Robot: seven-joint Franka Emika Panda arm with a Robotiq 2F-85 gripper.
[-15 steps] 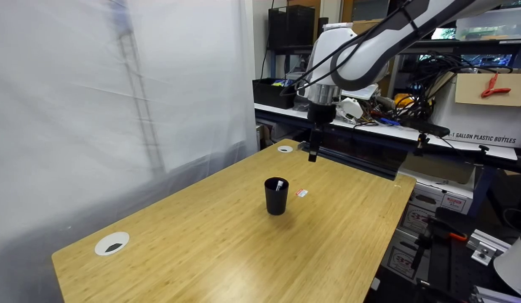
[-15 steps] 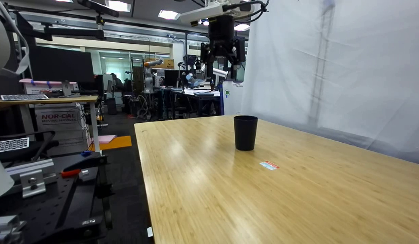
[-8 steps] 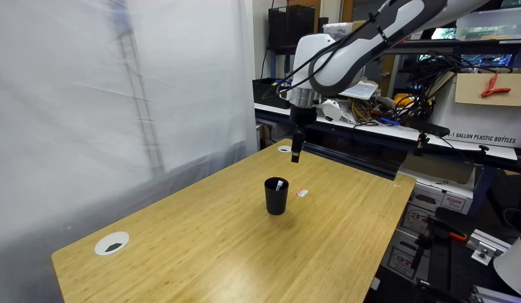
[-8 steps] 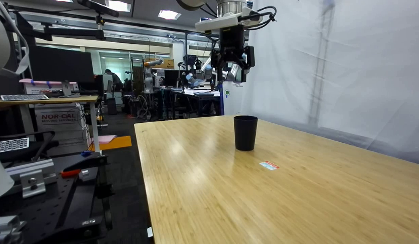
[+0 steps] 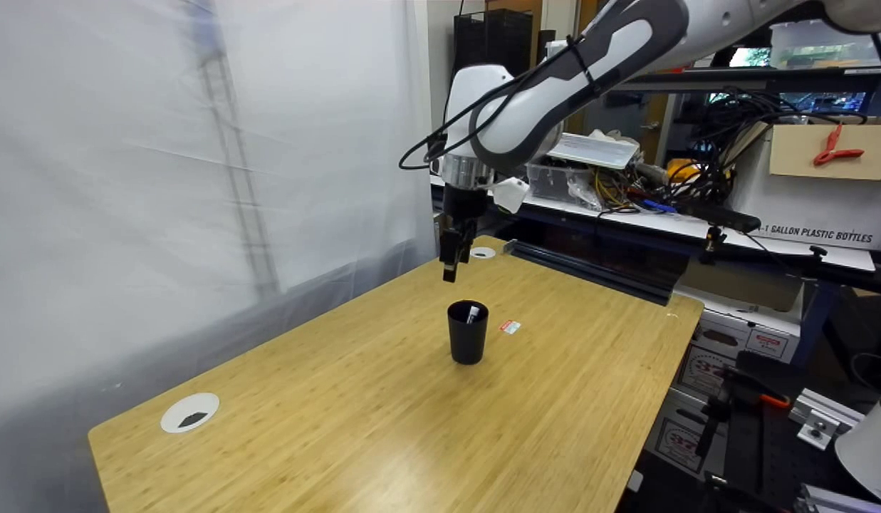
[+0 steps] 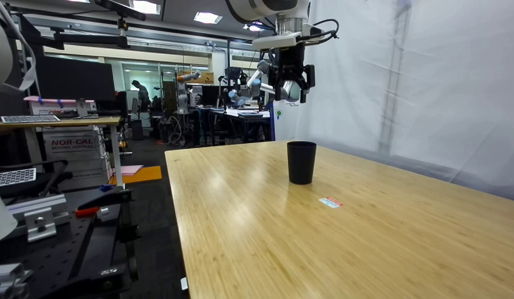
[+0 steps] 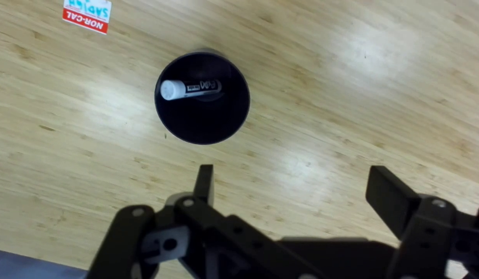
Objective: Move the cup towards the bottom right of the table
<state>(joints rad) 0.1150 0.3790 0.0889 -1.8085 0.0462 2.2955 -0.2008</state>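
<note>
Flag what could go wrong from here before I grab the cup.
Missed grasp: in the wrist view the cup sits to one side of the middle of the open gripper, so lowering straight down might miss it or knock its rim.

Spill: a marker is inside the cup and could fall out if the cup tips.

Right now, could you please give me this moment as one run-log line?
hand: open, empty, above table; cup: upright on table, ungrasped; marker: inside cup; label: on table, apart from cup
</note>
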